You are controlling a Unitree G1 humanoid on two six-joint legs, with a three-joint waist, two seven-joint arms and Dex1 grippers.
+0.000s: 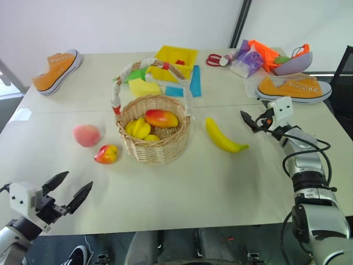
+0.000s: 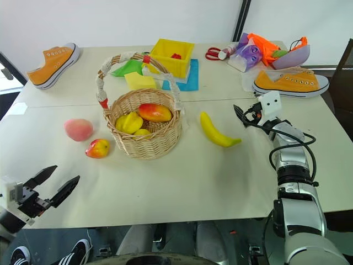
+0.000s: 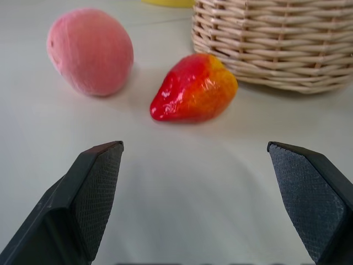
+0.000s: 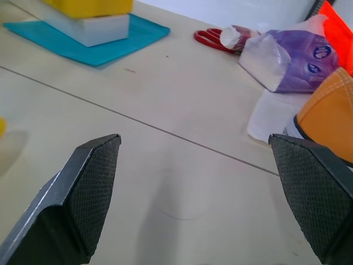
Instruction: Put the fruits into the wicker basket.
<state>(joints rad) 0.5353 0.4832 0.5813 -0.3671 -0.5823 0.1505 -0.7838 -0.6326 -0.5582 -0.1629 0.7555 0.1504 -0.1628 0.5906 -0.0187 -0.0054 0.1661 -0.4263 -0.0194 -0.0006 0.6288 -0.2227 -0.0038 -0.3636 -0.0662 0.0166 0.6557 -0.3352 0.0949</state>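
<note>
**Three fruits out, both claws empty and spread wide**

The wicker basket (image 1: pixel 155 135) stands near the middle of the pale table (image 1: pixel 182 193), its white-wrapped handle (image 1: pixel 144 66) arching up and back, red at the end by the rim. Inside it lie a red-yellow mango piece (image 1: pixel 161 118) and a lumpy yellow fruit (image 1: pixel 138 128), with another bit of yellow low beside them.

Left of the basket, the pink peach (image 1: pixel 86 135) rests on the table, well clear of the weave. Nearer and between peach and basket lies a second red-yellow mango piece (image 1: pixel 107 154), just beside the basket wall; I cannot tell whether it touches. On the right side, the banana (image 1: pixel 223 137) lies apart from the basket, slanting toward the near right.

The left gripper (image 1: pixel 67 189) hovers at the near left edge, its jaws spread wide with nothing between them, pointing toward the peach and the loose mango piece. The right gripper (image 1: pixel 248 119) hangs over the table to the right of the banana, its fingers (image 4: pixel 85 193) also wide and empty.

Across the far side sit a yellow plastic box (image 1: pixel 175 61) on a blue sheet (image 1: pixel 194 83), a yellow foam wedge (image 1: pixel 143 87), red scissors (image 1: pixel 214 59), a purple packet (image 1: pixel 248 61), and two orange sneakers, one far left (image 1: pixel 56 70) and one far right (image 1: pixel 293 88).
</note>
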